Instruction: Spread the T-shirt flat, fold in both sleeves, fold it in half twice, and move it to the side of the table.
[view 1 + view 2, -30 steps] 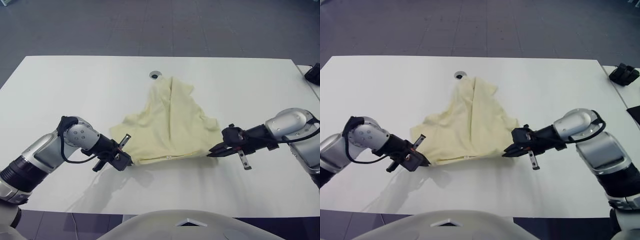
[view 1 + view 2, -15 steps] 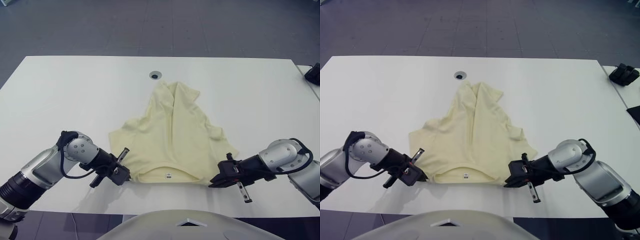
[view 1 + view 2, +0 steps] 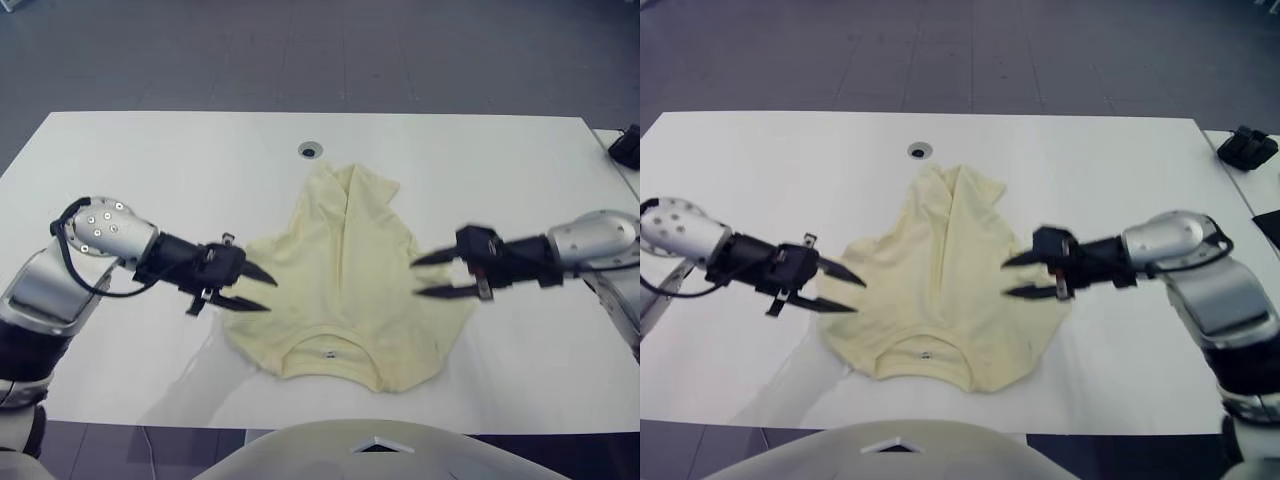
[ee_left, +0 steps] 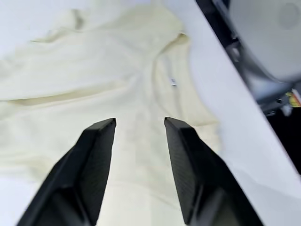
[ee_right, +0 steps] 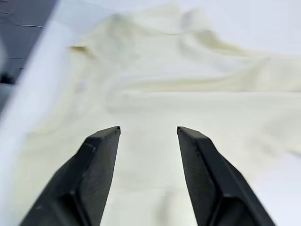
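Two, L tool [image 3: 270, 294] & R tool [image 3: 414, 278], splayed over rumpled T-shirt [image 3: 345, 320].

One T-shirt [image 3: 340, 270], one table [image 3: 150, 170], one cable hole [image 3: 311, 150], one left end effector [image 3: 271, 294] and one right end effector [image 3: 414, 278].

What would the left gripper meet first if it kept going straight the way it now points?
Most likely the T-shirt: the open left gripper points at its left side, and the wrist view shows cloth straight ahead. Its height is unclear; if it cleared the cloth, the right gripper comes next.
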